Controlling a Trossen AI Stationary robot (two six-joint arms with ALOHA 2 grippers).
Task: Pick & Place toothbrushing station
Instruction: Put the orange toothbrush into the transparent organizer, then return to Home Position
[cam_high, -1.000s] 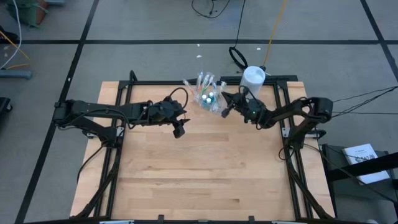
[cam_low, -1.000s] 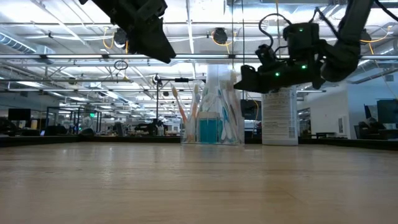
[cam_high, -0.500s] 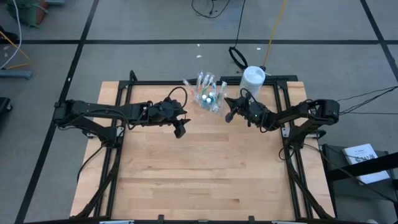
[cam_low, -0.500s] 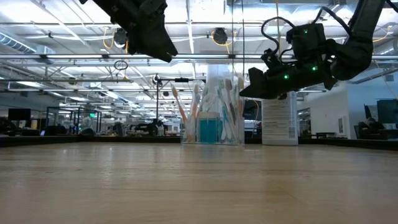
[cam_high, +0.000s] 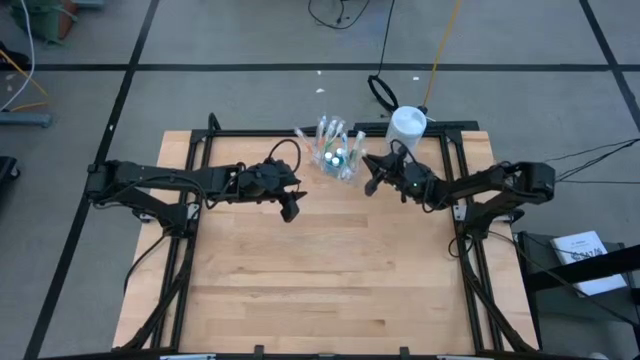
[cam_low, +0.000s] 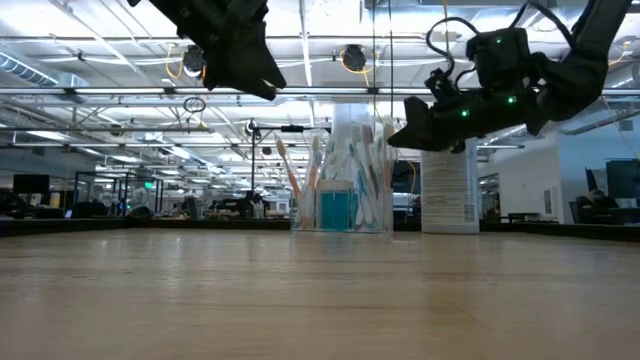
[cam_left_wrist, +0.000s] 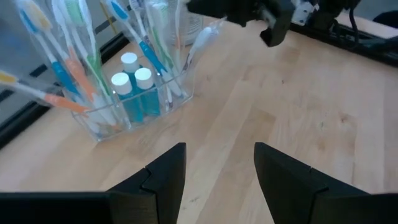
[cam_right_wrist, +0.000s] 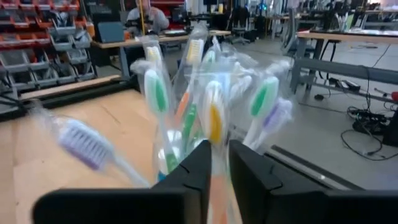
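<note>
Clear toothbrush holder stands at bench's far edge; right gripper beside it, barely parted, empty; left gripper released. Next: retreat, probably.

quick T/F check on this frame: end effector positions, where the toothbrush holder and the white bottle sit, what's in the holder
1. The clear holder stands at the table's far edge. True.
2. The white bottle lies on its side mid-table. False: it stands upright by the far right corner.
3. The left end effector is open and empty. True.
4. The holder carries only toothbrushes. False: white-capped blue tubes stand in it too.
5. The right end effector hangs beside the holder, above the table. True.
6. The left end effector is clamped on the holder's rim. False: it hangs short of the holder.
</note>
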